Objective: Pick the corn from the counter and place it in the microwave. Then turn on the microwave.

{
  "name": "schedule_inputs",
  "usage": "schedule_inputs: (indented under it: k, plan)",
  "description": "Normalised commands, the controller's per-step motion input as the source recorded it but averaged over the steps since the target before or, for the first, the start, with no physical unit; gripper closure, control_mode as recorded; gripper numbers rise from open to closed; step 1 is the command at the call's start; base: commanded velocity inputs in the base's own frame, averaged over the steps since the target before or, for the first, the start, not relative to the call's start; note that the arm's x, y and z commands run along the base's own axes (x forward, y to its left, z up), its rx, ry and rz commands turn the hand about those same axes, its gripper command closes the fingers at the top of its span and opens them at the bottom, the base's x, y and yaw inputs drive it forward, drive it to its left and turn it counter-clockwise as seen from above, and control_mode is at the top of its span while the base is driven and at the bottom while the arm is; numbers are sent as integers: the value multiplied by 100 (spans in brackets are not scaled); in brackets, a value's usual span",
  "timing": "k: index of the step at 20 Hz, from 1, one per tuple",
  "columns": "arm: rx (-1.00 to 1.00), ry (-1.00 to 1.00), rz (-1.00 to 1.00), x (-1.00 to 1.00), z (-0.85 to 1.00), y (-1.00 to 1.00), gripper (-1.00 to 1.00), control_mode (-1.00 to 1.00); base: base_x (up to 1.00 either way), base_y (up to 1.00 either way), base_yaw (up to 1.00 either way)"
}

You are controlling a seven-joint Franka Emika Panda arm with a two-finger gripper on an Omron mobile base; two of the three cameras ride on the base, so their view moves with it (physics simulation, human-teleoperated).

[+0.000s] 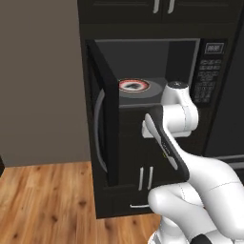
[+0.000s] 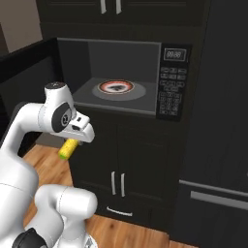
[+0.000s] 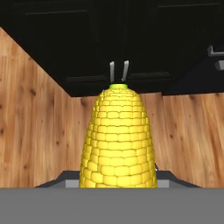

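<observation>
The corn (image 2: 68, 148), a yellow cob with a green tip, is held in my gripper (image 2: 72, 143), which is shut on it. It hangs in front of the black cabinet, below and left of the microwave (image 2: 121, 63) opening. In the hand view the corn (image 3: 118, 140) points away from me toward the cabinet doors, and it hides my fingertips. The microwave (image 1: 143, 62) is open, its door (image 1: 102, 124) swung out to the left. Inside lies the red-ringed turntable plate (image 1: 134, 85) with nothing on it. Its keypad (image 2: 172, 92) is on the right. The counter is out of view.
Black cabinet doors with thin silver handles (image 2: 117, 183) sit under the microwave, and a drawer handle (image 2: 118, 211) lies lower down. A tall dark panel (image 2: 218, 145) stands on the right. Wooden floor (image 1: 43, 200) lies to the left, before a grey wall (image 1: 38, 81).
</observation>
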Motion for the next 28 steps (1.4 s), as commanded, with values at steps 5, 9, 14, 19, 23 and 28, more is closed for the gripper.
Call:
schedule_inputs:
  k: [5, 9, 14, 19, 23, 28]
  plan:
    - [0, 0, 0, 0, 0, 0, 100, 100, 29, 2, 3]
    - [0, 0, 0, 0, 0, 0, 100, 100, 15, -4, 7]
    - [0, 0, 0, 0, 0, 0, 100, 100, 17, -10, 3]
    - [0, 0, 0, 0, 0, 0, 100, 100, 13, -16, 0]
    - [0, 0, 0, 0, 0, 0, 100, 100, 6, -28, 0]
    - [0, 0, 0, 0, 0, 0, 100, 100, 6, -31, 0]
